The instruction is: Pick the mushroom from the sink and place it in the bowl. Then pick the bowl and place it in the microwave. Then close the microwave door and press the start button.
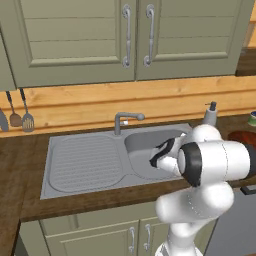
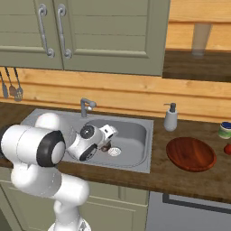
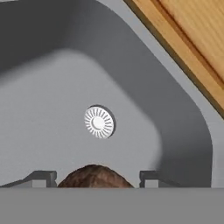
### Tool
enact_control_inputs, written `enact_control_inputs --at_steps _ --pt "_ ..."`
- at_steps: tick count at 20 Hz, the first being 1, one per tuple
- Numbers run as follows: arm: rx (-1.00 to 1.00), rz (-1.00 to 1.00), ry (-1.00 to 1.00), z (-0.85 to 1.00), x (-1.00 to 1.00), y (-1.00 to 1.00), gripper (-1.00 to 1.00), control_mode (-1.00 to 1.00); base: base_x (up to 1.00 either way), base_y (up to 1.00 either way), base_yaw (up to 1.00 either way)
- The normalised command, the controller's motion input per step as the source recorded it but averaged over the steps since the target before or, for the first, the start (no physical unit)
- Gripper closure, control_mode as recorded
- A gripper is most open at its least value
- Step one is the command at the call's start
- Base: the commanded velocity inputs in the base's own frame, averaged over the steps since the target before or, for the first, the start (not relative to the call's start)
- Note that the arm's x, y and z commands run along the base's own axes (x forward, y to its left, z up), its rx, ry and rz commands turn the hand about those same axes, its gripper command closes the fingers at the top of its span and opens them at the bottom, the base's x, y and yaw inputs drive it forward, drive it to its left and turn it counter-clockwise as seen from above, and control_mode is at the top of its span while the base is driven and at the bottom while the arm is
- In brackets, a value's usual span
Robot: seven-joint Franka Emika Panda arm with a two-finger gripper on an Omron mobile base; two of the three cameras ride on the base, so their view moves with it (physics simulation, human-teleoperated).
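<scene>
The mushroom [image 3: 94, 177], a brown rounded lump, sits between my fingertips low in the hand view and fills nearly the whole gap. My gripper [image 3: 98, 179] is down in the deep basin of the grey sink [image 1: 85, 160], close to the white drain [image 3: 99, 121], with its jaws shut on the mushroom. From the base, the gripper [image 2: 107, 145] hangs just left of the drain, and the hand [image 1: 159, 156] reaches into the basin. The reddish-brown bowl [image 2: 191, 153] lies on the wooden counter right of the sink. The microwave and its door are out of view.
A curved faucet [image 2: 85, 106] stands behind the basin and a soap dispenser [image 2: 170, 117] at the sink's back right corner. Utensils [image 1: 22, 117] hang on the wall at left. Olive cabinet doors [image 1: 80, 40] hang overhead. A blue-lidded jar [image 2: 224, 130] stands beyond the bowl.
</scene>
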Motion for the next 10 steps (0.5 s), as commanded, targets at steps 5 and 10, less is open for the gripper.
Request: enact_control_inputs --at_steps 5,10 --pt "-0.02 0.00 -0.07 1.00 0.00 -0.09 1.00 -1.00 0.00 0.00 0.00" --pt "0.00 0.00 -0.04 1.00 -0.04 -0.33 1.00 -1.00 0.00 0.00 0.00"
